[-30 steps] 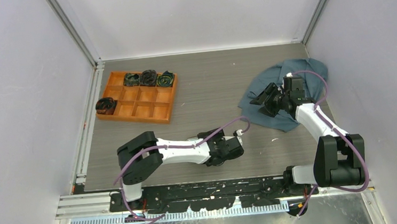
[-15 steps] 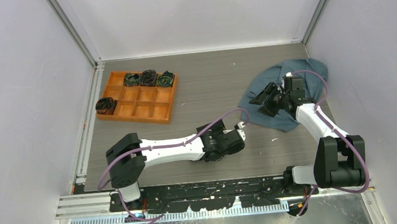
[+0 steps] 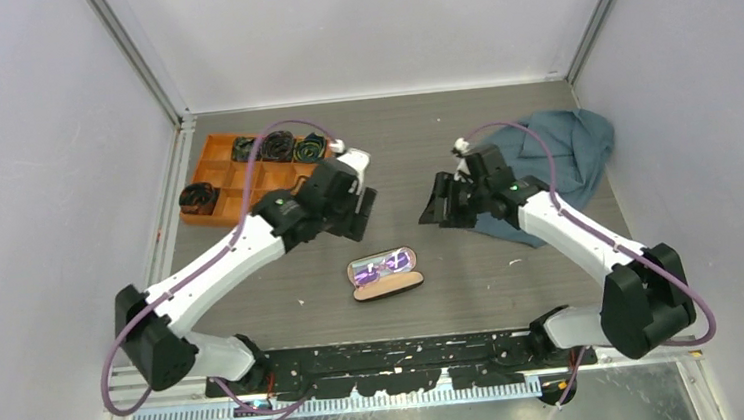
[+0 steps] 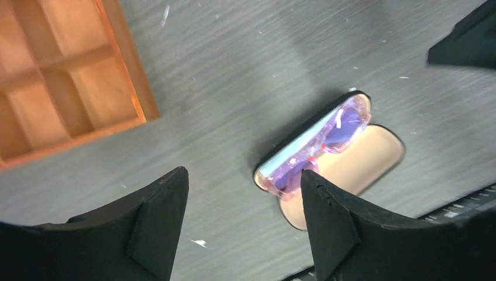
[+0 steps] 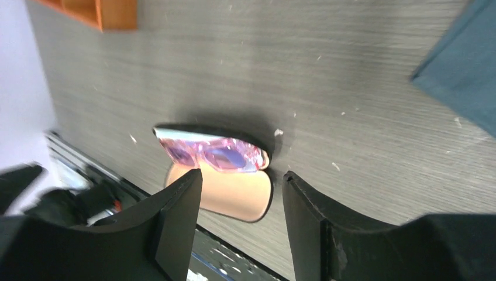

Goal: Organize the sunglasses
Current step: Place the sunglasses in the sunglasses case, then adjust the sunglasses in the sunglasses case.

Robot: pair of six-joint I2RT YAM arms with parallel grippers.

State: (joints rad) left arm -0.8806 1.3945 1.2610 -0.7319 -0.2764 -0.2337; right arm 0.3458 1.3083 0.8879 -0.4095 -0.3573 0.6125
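Grey wood-grain table (image 3: 413,147) carries the thin purple-pink folded sunglasses (image 3: 384,264) — seated in the open black oblong case with tan lining (image 3: 394,285), near the front edge. Left gripper (image 4: 243,178) and right gripper (image 5: 243,177) hover either side, farther back — jaws wide apart, holding nothing.

free tabletop (image 3: 413,147) around sunglasses (image 3: 382,266) in case (image 3: 400,285), tray (image 3: 237,203) apart

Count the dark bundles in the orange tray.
4: three side by side in the tray's far row, one at its left edge. The left arm covers the tray's right side, so more may be hidden.
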